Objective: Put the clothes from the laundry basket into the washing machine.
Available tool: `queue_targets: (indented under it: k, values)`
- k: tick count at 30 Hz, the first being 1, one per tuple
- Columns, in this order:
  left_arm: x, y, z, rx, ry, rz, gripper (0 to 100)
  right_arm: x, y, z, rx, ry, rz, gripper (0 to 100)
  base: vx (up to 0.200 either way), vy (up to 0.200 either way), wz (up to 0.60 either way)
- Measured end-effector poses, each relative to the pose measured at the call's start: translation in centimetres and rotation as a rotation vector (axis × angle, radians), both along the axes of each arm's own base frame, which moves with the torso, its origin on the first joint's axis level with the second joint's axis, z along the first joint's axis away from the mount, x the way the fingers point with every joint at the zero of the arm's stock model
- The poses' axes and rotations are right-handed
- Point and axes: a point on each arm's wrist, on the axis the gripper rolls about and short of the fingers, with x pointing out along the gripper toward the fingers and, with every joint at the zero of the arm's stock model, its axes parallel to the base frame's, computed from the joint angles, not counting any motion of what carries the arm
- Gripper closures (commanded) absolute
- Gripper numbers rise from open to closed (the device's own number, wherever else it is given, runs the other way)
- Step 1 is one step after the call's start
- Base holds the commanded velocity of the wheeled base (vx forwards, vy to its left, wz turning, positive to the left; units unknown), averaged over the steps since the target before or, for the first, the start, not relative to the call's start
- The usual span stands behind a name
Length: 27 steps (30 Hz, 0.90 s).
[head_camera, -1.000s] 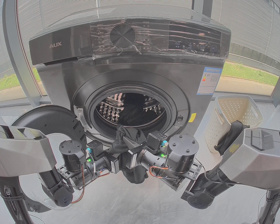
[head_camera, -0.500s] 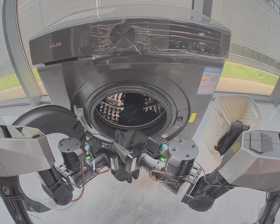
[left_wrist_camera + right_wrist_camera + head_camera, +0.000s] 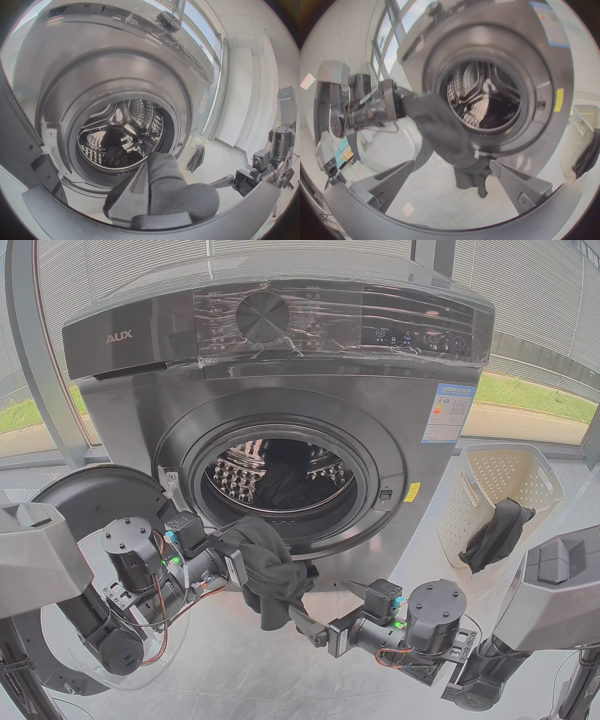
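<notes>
Dark grey front-loading washing machine (image 3: 275, 396) stood straight ahead, its round glass-fronted door (image 3: 94, 502) swung fully open to the robot's left, steel drum (image 3: 250, 474) exposed. A heap of dark clothing (image 3: 284, 480) already lay inside the drum, toward the back. Left gripper (image 3: 240, 552) was just outside the lower-left edge of the drum opening, fingers pinched on a dark grey knitted garment (image 3: 272, 571). In the left wrist view the fabric bulged out on both sides of one finger (image 3: 134, 193). The garment draped over the gripper and hung down in front of the machine's lower face, below the door rim and not yet inside the drum, with its hem clear of the pale floor (image 3: 250, 671). Right gripper (image 3: 328, 605) was lower and to the right, below the opening, fingers spread wide with nothing between the pads. One fingertip lay close under the hanging hem; whether it touched could not be told. Beige perforated plastic laundry basket (image 3: 519, 474) stood on the floor beside the machine's right front corner, tilted. A second dark garment (image 3: 497, 534) hung over its near rim, half spilling out.
</notes>
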Motion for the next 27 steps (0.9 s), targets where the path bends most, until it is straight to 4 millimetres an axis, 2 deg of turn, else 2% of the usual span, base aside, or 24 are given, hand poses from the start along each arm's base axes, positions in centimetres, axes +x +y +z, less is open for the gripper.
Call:
queue_targets:
  k: [10, 19, 27]
  values:
    - [-1.3, 0.8, 0.9, -0.005, -0.006, 0.002, 100, 3.2, -5.4, 0.3, -0.002, -0.026, -0.222, 0, 0.000, 0.000, 0.00]
    - [-2.1, 1.6, 1.5, -0.007, -0.017, 0.014, 100, 4.0, -7.5, 1.9, 0.022, -0.068, -0.326, 0, 0.000, 0.000, 0.00]
    - [-2.7, 2.0, 0.8, 0.023, 0.008, 0.019, 100, 4.5, -8.6, 2.2, 0.031, -0.072, -0.362, 0, 0.000, 0.000, 0.00]
